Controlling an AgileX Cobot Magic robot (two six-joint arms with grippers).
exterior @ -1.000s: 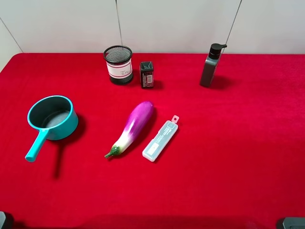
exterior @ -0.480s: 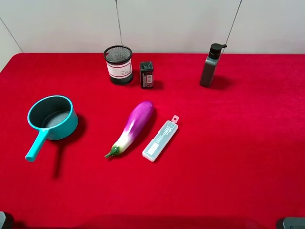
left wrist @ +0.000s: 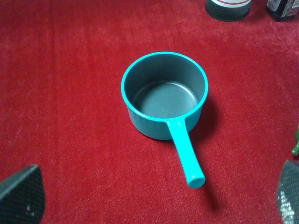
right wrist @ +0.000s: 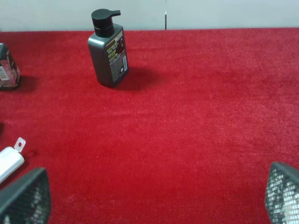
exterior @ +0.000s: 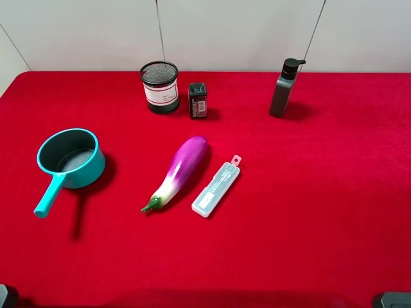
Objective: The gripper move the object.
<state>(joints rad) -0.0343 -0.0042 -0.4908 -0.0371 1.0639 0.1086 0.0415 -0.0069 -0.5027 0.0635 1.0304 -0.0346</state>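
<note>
table (exterior: 334, 212): red cloth over the whole surface, white wall behind it at 12 o'clock
saucepan (exterior: 70, 158): teal, sits way out at 9 o'clock from the middle of the overhead shot, handle pointing toward 7 o'clock, nothing inside as far as the left wrist cam shows (left wrist: 163, 95)
eggplant (exterior: 176, 172): purple going white near the green stem, lying on a slant right about dead center, stem end toward 7 o'clock
mesh cup (exterior: 159, 86): black wire mesh with a white label band, upright at roughly 11 o'clock
pump bottle (exterior: 284, 88): dark grey, black pump head, upright at 1 o'clock, well apart from everything else; also in the right wrist cam (right wrist: 107, 50)
plastic case (exterior: 216, 188): translucent, flat, lying just beside the eggplant on its 3 o'clock side, same slant
the object (exterior: 198, 100): small black box with a red and white label, standing upright just beside the mesh cup at its 3 o'clock, not touching from what I can see
left gripper (left wrist: 154, 198): only two dark fingertips (left wrist: 21, 193) poking in at the frame corners, spread far apart, holding nothing, hanging near the saucepan
right gripper (right wrist: 154, 196): same deal, fingertips (right wrist: 25, 198) at opposite corners, jaws wide, gripping nothing, over bare cloth
</note>
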